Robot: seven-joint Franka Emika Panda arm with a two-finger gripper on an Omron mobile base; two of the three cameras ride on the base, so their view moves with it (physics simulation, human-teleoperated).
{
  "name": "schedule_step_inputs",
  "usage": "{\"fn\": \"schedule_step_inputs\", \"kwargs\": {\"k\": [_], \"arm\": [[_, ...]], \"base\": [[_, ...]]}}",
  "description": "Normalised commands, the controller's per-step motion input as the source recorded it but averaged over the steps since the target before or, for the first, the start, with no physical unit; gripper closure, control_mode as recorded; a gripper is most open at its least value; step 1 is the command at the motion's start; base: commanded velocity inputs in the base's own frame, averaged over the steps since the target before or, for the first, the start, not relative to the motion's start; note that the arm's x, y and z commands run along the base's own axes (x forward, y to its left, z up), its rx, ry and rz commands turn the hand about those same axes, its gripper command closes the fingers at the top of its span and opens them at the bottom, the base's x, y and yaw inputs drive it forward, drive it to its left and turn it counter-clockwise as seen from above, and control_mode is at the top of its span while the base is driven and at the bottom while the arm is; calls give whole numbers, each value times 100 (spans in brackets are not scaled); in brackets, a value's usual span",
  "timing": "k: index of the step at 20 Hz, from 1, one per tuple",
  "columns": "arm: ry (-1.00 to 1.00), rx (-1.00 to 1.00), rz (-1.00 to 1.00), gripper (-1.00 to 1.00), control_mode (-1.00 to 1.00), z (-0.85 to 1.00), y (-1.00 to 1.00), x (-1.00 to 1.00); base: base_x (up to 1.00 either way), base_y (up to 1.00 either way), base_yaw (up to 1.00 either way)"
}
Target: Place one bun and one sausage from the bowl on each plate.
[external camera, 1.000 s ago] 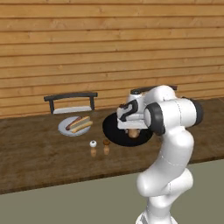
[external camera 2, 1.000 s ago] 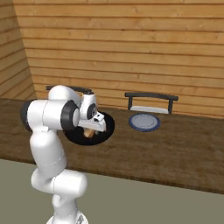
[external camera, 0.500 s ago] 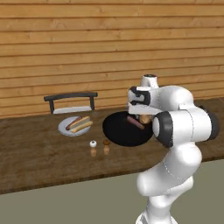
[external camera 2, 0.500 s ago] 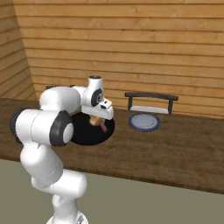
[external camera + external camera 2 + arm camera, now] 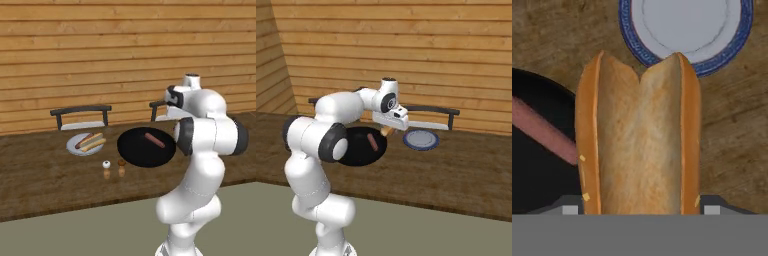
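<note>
White robot hand (image 5: 387, 131) gripping pale tan split bun (image 5: 639, 135) above brown wooden worktop (image 5: 456, 165), between wide black bowl (image 5: 358, 150) holding reddish-brown sausage (image 5: 372, 141) and blue-rimmed grey plate (image 5: 421, 139)

The near plate (image 5: 421, 140) lies bare beside the bowl (image 5: 358, 147), open from above, with a dark-backed chair (image 5: 431, 111) standing just behind it. Two small shakers (image 5: 114, 168) stand on the counter (image 5: 45, 175) before the far plate (image 5: 75, 146), which already carries food.
</note>
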Motion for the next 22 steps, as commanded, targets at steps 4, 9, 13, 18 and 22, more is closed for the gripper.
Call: {"fn": "schedule_step_inputs", "kwargs": {"k": [4, 9, 13, 18, 22], "arm": [[13, 0, -8, 100, -100, -2, -100, 50], [3, 0, -1, 100, -100, -24, -74, 30], [-9, 0, 6, 100, -100, -56, -18, 26], [-18, 0, 10, 100, -100, -64, -15, 30], [-4, -2, 4, 100, -100, -44, -34, 32]], "base": [[0, 0, 0], [0, 0, 0], [0, 0, 0], [0, 0, 0], [0, 0, 0]]}}
